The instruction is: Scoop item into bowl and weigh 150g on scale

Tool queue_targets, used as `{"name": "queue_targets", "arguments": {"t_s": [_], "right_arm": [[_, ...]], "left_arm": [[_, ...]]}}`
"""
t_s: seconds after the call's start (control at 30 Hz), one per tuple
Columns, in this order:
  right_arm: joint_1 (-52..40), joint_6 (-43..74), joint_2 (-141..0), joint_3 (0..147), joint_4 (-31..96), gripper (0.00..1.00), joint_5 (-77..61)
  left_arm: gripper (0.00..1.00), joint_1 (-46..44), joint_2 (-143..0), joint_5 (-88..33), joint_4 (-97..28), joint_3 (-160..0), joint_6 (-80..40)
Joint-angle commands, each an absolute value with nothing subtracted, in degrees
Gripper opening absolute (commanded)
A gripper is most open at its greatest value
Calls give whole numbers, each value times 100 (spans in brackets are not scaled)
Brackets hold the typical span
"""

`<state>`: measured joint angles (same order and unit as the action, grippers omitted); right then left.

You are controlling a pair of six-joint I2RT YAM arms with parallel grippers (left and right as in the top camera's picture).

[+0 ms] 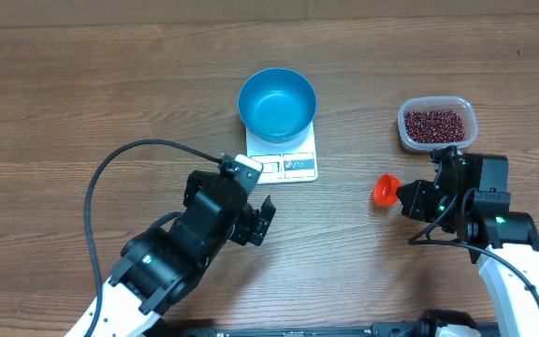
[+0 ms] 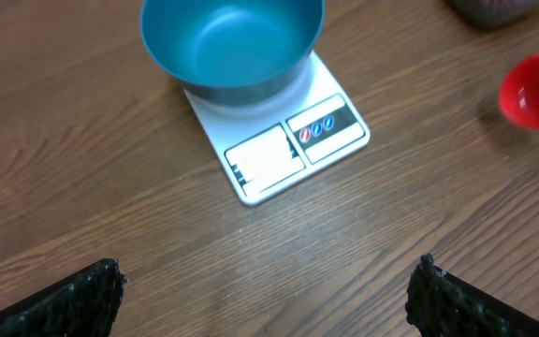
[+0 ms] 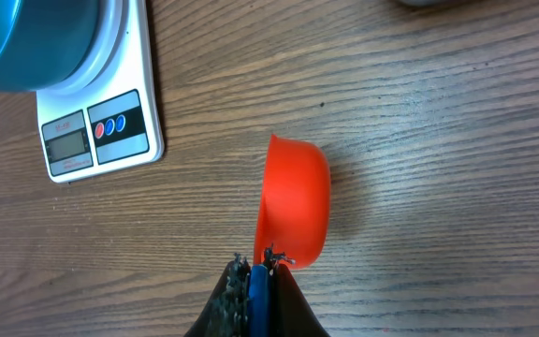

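The bright blue bowl (image 1: 277, 103) (image 2: 232, 42) stands empty on the white scale (image 1: 288, 167) (image 2: 279, 154) at the middle back. The item, dark red beans (image 1: 434, 124), fills a clear tub at the back right. My right gripper (image 1: 408, 198) (image 3: 258, 271) is shut on the blue handle (image 3: 257, 300) of a red scoop (image 1: 386, 189) (image 3: 293, 201), which hangs between the scale and the tub; no beans show in it. My left gripper (image 1: 265, 220) (image 2: 269, 300) stands open over bare wood, just in front of the scale, nothing between its fingers (image 2: 73, 300).
The clear plastic tub (image 1: 405, 131) sits near the table's right back, behind my right arm. A black cable (image 1: 110, 168) loops over the left arm. In the right wrist view the scale (image 3: 96, 131) and bowl (image 3: 26, 37) lie at the upper left.
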<state>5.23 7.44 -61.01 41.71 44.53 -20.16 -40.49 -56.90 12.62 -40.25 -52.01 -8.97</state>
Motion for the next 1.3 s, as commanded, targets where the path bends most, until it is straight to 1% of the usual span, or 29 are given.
{"name": "queue_targets", "arguments": {"t_s": [0.0, 0.23, 1.27], "right_arm": [[548, 703, -6012, 4351, 4405, 4, -2062], [548, 703, -6012, 4351, 4405, 4, -2062], [548, 703, -6012, 4351, 4427, 4, -2064]], "left_arm": [[99, -4042, -5806, 1216, -3962, -5144, -814], [99, -4042, -5798, 1214, -3745, -5146, -816], [100, -4040, -6145, 1216, -3769, -5146, -814]]}}
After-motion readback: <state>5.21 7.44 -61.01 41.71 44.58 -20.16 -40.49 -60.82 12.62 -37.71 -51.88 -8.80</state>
